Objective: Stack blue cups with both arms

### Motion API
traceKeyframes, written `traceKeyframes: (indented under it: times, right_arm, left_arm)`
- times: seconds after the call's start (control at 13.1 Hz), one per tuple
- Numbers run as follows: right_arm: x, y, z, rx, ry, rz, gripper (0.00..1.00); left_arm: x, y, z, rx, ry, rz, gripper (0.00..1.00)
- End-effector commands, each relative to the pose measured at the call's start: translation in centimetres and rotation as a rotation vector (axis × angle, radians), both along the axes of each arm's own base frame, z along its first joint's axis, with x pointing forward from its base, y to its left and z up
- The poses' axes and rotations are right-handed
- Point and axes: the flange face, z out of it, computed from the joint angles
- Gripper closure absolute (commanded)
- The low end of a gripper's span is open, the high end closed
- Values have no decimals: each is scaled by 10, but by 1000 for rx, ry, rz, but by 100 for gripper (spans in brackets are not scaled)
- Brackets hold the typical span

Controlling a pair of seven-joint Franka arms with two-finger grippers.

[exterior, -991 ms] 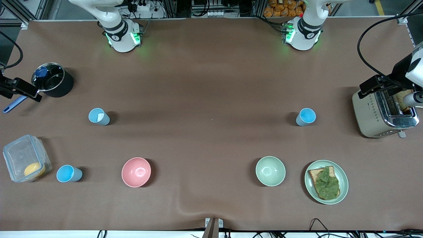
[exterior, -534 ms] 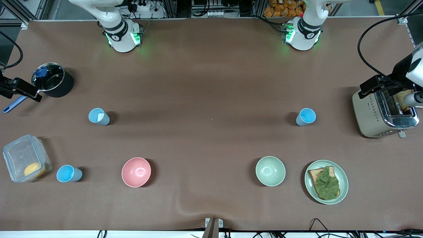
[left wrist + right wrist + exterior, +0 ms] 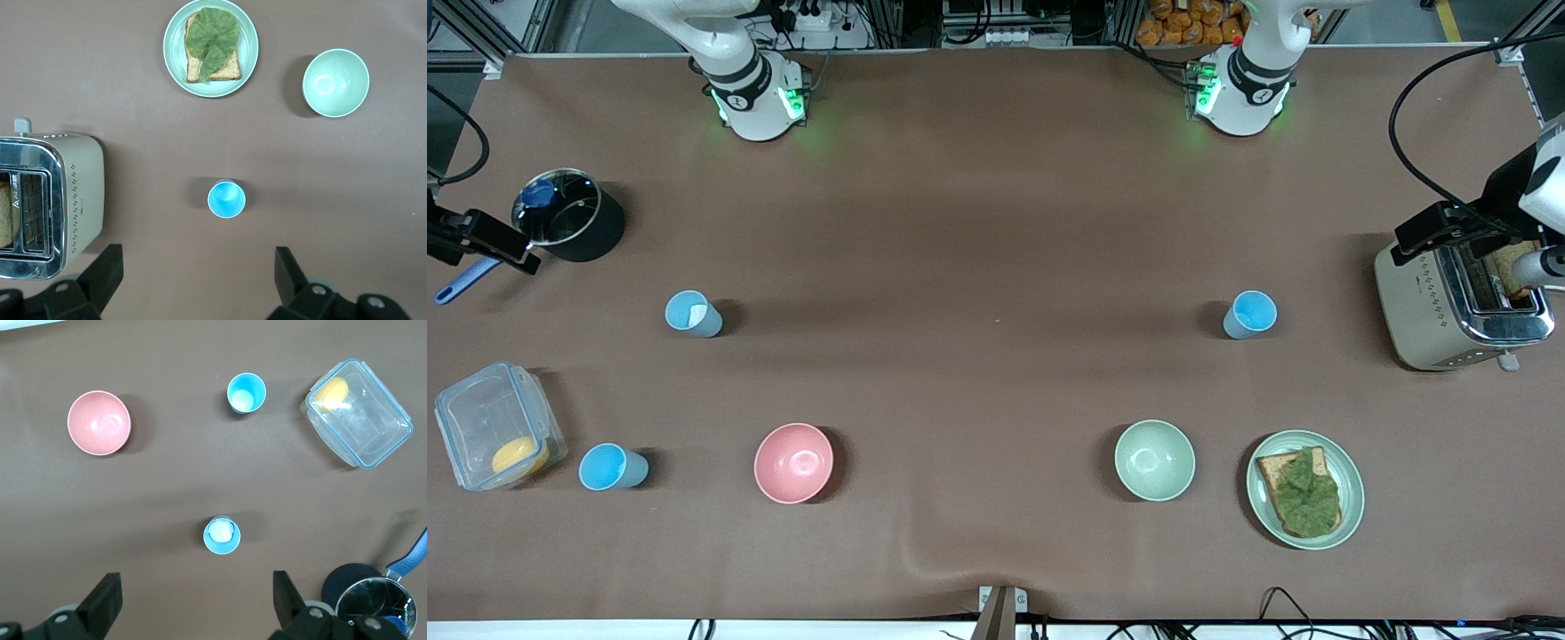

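Three blue cups stand upright on the brown table, none stacked. In the front view, one cup with a white fleck inside [image 3: 692, 313] sits in the left-middle of the frame. A second cup [image 3: 1250, 314] sits in the right-middle, level with the first and well apart from it. A third cup [image 3: 611, 467] stands at the lower left, just beside a clear plastic box [image 3: 498, 425] with something yellow in it.

The right gripper [image 3: 193, 603] hangs high over the fleck cup, its fingers wide apart and holding nothing. In its wrist view the cup shows just above the gap between the fingers. In the front view this gripper is mostly cut off at the left edge, near a dark pot [image 3: 569, 214].

The left gripper [image 3: 198, 279] hangs high over the right-middle cup, fingers likewise spread and empty, and that cup [image 3: 226, 199] shows just above the gap in its own view. In the front view it is at the right edge, above a toaster [image 3: 1461, 307].

A pink bowl [image 3: 793, 462] and a pale green bowl [image 3: 1154, 460] sit in the lower middle, with a plate [image 3: 1352, 489] of toast and greens beside the green bowl.
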Motion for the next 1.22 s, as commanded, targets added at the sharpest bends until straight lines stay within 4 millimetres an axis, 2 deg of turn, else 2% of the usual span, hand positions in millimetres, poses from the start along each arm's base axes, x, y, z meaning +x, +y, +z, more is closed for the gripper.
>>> traceKeyframes:
  times: [0.0,0.15,0.38,0.53,0.69,0.76,0.84,0.91,1.07,1.14]
  right_arm:
    - [1,-3,2,-15,-7,0,0]
    - [1,-5,2,-15,-8,-4,0]
    - [5,-5,-5,-12,2,-2,0]
    - [10,-7,-14,-11,8,-4,0]
    - [34,-8,-66,-64,101,59,0]
    - [41,-4,-88,-155,152,100,0]
    - [43,-11,-100,-169,170,93,0]
    - [48,-17,-126,-160,205,87,0]
    - [38,-39,-179,-134,229,62,0]
    - [29,-39,-202,-107,223,65,0]
  left_arm:
    - [-7,2,1,20,3,5,0]
    - [-1,2,-8,21,-14,-5,0]
    - [-1,-8,-57,26,24,-25,0]
    - [-5,-23,-61,27,32,-47,0]
    - [-12,-23,-42,26,-2,-55,0]
    - [-21,-23,-24,24,-34,-52,0]
    - [-26,-19,-14,23,-51,-38,0]
    - [-29,-16,-9,23,-59,-32,0]
    - [-27,-6,-14,24,-46,-12,0]
    - [-27,-2,-14,24,-45,-6,0]
